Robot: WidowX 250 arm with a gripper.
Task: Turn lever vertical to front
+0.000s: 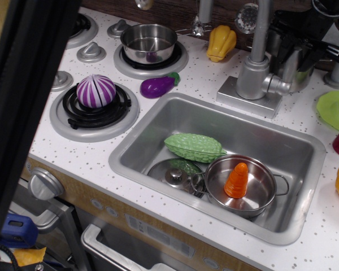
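The faucet body [252,77] stands on its square base behind the sink, with the thin spout pipe [261,25] rising out of it. The lever [280,86] rises from a short silver stub on the body's right side, roughly upright. My gripper [308,37] is a black shape at the top right, up and behind the lever and apart from it. Its fingers merge into the dark background and the frame edge, so I cannot tell how the jaws stand. A shiny metal cup [296,66] stands just behind the lever.
The sink [137,145] holds a green gourd [193,147], a lid [174,175] and a pot with a carrot [237,180]. Eggplant [157,86], yellow pepper [221,42], a pot on a burner [148,43] and a purple onion [95,91] sit left. A green plate [334,108] lies right. A dark band [28,101] blocks the left.
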